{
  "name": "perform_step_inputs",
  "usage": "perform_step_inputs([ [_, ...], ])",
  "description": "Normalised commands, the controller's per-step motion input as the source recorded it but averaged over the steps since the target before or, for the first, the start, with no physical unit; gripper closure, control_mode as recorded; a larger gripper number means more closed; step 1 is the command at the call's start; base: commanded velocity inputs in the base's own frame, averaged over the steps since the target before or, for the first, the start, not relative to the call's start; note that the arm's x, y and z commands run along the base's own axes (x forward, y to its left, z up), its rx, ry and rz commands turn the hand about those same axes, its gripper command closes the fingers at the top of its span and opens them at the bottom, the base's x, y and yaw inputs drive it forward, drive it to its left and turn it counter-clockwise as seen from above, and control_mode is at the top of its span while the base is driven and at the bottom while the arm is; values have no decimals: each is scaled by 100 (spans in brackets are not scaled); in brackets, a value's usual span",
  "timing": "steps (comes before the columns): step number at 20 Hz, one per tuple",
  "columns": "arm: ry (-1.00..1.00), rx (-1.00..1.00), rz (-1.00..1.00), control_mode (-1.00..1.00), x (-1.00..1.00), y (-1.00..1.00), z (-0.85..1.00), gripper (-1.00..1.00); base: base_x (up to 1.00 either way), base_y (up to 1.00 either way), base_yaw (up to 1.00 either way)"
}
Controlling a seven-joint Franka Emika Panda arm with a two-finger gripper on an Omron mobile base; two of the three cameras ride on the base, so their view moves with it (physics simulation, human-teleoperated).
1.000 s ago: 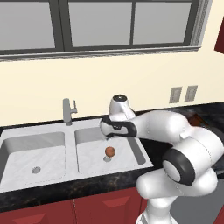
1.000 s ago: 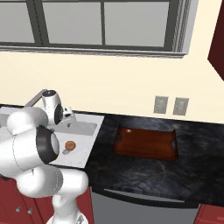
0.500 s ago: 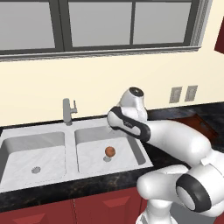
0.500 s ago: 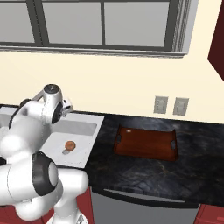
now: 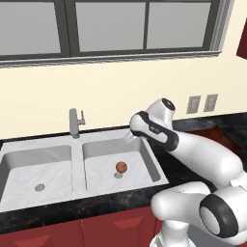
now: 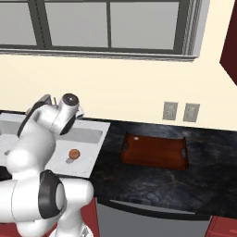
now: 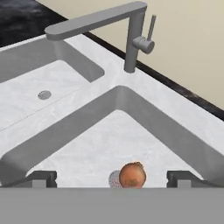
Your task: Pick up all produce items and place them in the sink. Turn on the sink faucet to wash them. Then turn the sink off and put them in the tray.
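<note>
the one visible produce item (image 5: 121, 167), a small reddish-brown ball, lies in the right basin of the sink (image 5: 149, 166), touching the edge of that basin's drain. the gripper (image 7: 112, 177) hangs above the ball, its fingertips (image 7: 42, 177) spread wide and holding nothing. the sink faucet (image 7: 131, 33) stands on the sink's back rim, spout turned over the divider between the basins, no water visible. the tray (image 6: 155, 151) sits bare on the dark counter right of the sink. judged progress: placing done; washing, shut-off and transfer remain.
</note>
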Motion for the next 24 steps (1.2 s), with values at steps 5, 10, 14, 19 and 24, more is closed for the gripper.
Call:
perform_step_inputs([
  [5, -12, 9, 8, -100, 25, 2, 10, -100, 0, 0, 0],
  [10, -13, 3, 11, -100, 59, 14, 0, -100, 0, 0, 0],
  [14, -8, 3, 12, -100, 49, 10, 0, -100, 0, 0, 0],
  [19, -4, 4, 12, -100, 46, 15, 0, -100, 0, 0, 0],
  [24, -8, 5, 12, -100, 36, 23, 0, -100, 0, 0, 0],
])
